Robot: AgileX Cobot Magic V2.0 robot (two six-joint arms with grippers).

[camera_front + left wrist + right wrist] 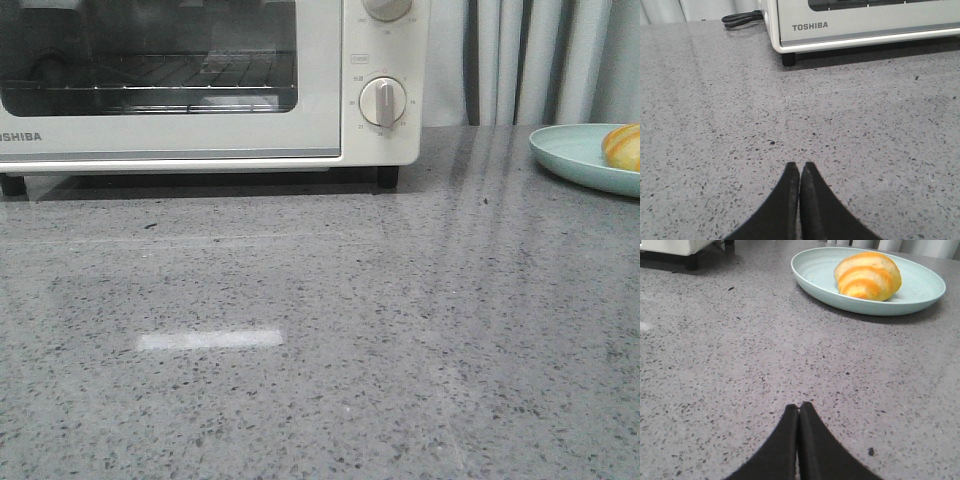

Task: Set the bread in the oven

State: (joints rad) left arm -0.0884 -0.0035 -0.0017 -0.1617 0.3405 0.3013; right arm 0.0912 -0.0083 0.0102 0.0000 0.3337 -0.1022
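Observation:
The bread [868,276], a golden-brown roll with pale stripes, lies on a pale green plate [920,292]. It also shows at the far right of the front view [623,147]. The cream-white oven [320,110] stands at the back left with its glass door closed, and its lower front shows in the left wrist view [865,25]. My left gripper [800,165] is shut and empty over bare counter, well short of the oven. My right gripper [799,405] is shut and empty over bare counter, short of the plate. Neither gripper shows in the front view.
The plate [575,155] sits at the counter's back right. The oven has round dials [383,101] on its right side. A black cable [742,18] lies beside the oven. Grey curtains [540,60] hang behind the speckled grey counter [320,330].

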